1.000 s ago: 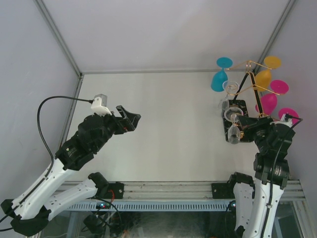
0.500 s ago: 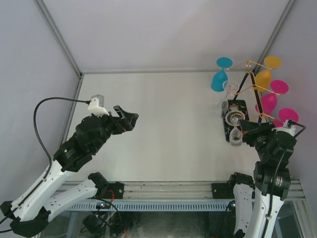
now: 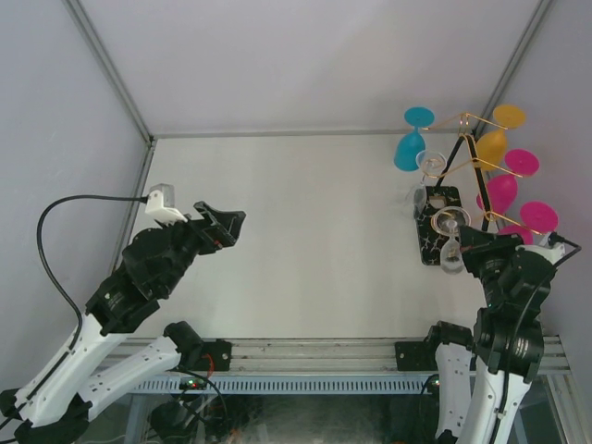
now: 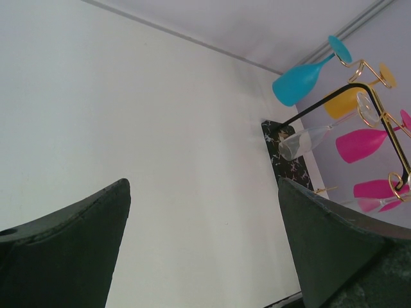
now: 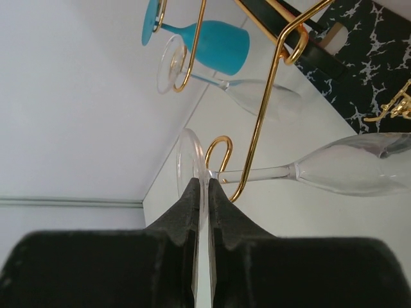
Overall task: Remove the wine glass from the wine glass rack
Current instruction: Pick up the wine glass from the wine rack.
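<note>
One wine glass (image 5: 347,170), foot pinched in the right hand (image 5: 201,186), could snag on the wine glass rack (image 5: 262,122) and crack if yanked.

left gripper (image 4: 204,185) spread wide, aloft | right gripper (image 5: 203,187) pinching wine glass (image 5: 347,171) foot

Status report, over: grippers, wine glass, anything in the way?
Left gripper open, empty. Right gripper shut on clear wine glass foot. Stem in rack loop, not off yet. Second clear glass hangs close by.
</note>
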`<state>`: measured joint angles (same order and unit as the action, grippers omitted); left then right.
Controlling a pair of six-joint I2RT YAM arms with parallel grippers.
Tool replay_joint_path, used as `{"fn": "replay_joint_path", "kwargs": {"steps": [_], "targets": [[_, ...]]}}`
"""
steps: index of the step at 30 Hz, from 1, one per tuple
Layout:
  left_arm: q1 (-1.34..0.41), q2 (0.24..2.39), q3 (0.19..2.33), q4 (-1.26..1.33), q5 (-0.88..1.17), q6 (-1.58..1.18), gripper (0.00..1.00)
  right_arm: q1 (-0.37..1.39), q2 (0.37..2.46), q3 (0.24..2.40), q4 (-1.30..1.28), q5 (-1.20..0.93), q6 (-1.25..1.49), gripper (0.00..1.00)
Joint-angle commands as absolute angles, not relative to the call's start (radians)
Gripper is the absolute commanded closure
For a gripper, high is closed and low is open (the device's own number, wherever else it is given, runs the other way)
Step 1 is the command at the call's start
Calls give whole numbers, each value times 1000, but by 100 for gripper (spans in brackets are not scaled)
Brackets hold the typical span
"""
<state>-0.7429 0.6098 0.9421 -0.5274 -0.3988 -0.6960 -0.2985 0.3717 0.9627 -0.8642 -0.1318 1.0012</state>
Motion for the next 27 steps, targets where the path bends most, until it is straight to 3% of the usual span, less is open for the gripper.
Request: {"fn": "replay_joint_path", "kwargs": {"steps": [1,18,27], "targets": [[-736,599,919,-498,-428,-688,0,-295,438,1017,-772,-78,960,100],[-735,578,922,-529,-472,-702,0,-295,616,1042,-613,-286,845,100],[-735,602,931,-508,-392,-683,0,-292,674,1075,-603,-569,768,100]]}}
